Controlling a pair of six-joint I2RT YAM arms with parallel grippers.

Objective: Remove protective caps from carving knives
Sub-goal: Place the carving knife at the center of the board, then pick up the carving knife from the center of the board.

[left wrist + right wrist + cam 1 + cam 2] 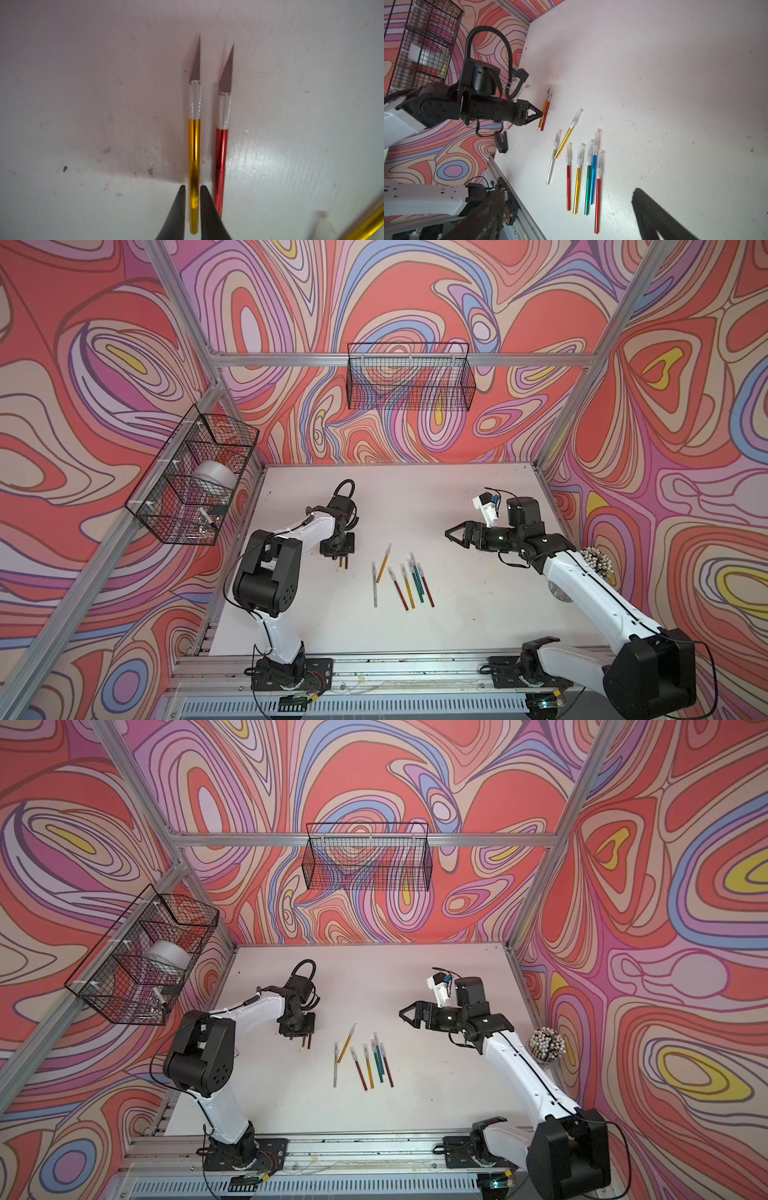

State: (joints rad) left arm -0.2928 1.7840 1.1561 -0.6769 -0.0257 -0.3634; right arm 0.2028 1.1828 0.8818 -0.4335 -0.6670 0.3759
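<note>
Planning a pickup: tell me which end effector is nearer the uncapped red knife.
Left. The left end effector sits beside the uncapped red knife, straddling the neighbouring gold knife; the right end effector hangs beyond the capped knives.

You have bare tabletop [415,497] along the far edge. By the left edge, the left gripper [540,113] sits low astride one of two bare knives [194,145]. Seven capped knives [588,182] fan out mid-table, a clear lane between the two groups. A cup of sticks [546,1046] crowds the right edge, beside the right arm [582,585].
</note>
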